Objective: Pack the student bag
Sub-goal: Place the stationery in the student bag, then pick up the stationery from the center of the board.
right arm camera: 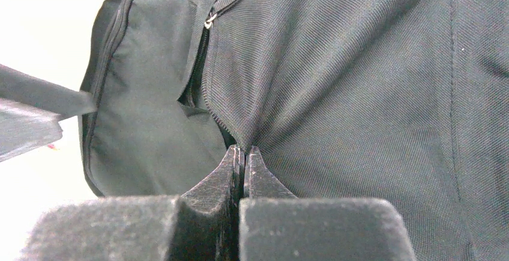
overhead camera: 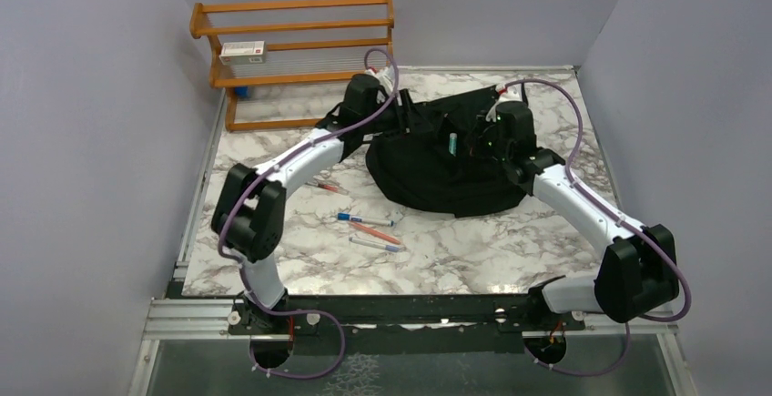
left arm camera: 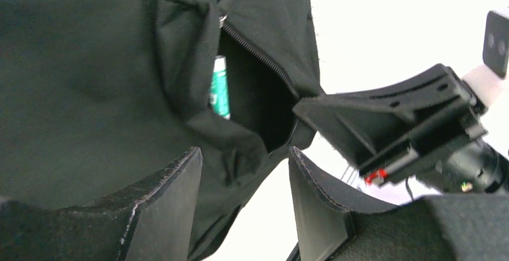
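While the right claw (right arm camera: 244, 153) is pinched shut on fabric beside the zipper (right arm camera: 203, 63) of the student bag (overhead camera: 446, 173), the left claw (left arm camera: 245, 153) stands parted and empty before the open pocket (left arm camera: 258, 102), where a teal marker (left arm camera: 219, 87) shows. Black, soft and rounded, the bag lies far-centre on the marbled bench (overhead camera: 473, 259). Loose pens (overhead camera: 369, 230) lie near-left of it; a wooden rack (overhead camera: 291, 50) stands far left.

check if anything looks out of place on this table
A teal pen lies inside the open zip pocket of the student bag, but several loose pens lie scattered on the table left of the bag.
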